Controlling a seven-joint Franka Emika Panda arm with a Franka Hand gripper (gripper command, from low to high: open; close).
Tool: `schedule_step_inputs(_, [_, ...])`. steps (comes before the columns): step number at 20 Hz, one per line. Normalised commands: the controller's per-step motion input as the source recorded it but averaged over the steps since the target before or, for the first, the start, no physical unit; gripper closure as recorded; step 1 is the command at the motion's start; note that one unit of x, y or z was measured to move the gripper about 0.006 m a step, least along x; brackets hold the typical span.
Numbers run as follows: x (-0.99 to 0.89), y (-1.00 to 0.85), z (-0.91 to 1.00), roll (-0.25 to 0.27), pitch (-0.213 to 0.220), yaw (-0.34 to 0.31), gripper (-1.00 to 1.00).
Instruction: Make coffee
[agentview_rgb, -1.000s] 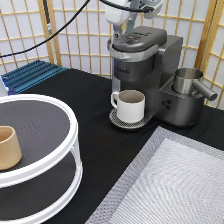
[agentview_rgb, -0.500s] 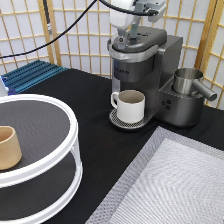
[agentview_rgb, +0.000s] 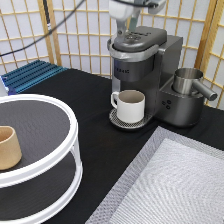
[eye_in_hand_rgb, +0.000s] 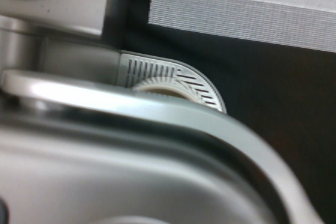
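1 gripper (agentview_rgb: 131, 20) hangs directly over the closed lid of the coffee machine (agentview_rgb: 145, 70); whether its fingers are spread I cannot tell. No coffee pod shows anywhere. Below the spout stands the white mug (agentview_rgb: 130, 105); a tan cup (agentview_rgb: 8, 147) sits well apart on the round shelf (agentview_rgb: 60, 150).

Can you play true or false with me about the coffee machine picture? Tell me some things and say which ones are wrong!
1. The white mug sits on the drip tray of the coffee machine. True.
2. The tan cup is under the coffee machine's spout. False: it stands on the white round shelf, at the exterior view's left.
3. The gripper is right above the machine's lid. True.
4. The metal jug lies tipped over on the table. False: it stands upright on the machine's side.
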Motion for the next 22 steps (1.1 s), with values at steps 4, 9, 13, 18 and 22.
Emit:
schedule_step_inputs(4, [0.24, -0.86, 0.31, 0.226, -0.089, 0.058, -1.0])
schedule_step_inputs(9, [0.26, -0.92, 0.0, 0.241, -0.084, 0.025, -1.0])
schedule_step_inputs(13, [0.23, -0.93, -0.03, 0.227, -0.095, 0.022, -1.0])
schedule_step_inputs(18, [-0.06, -0.34, -0.01, 0.061, -0.05, 0.0, -1.0])
schedule_step_inputs(22, [0.0, 0.0, 0.0, 0.0, 0.0, 0.0, -1.0])
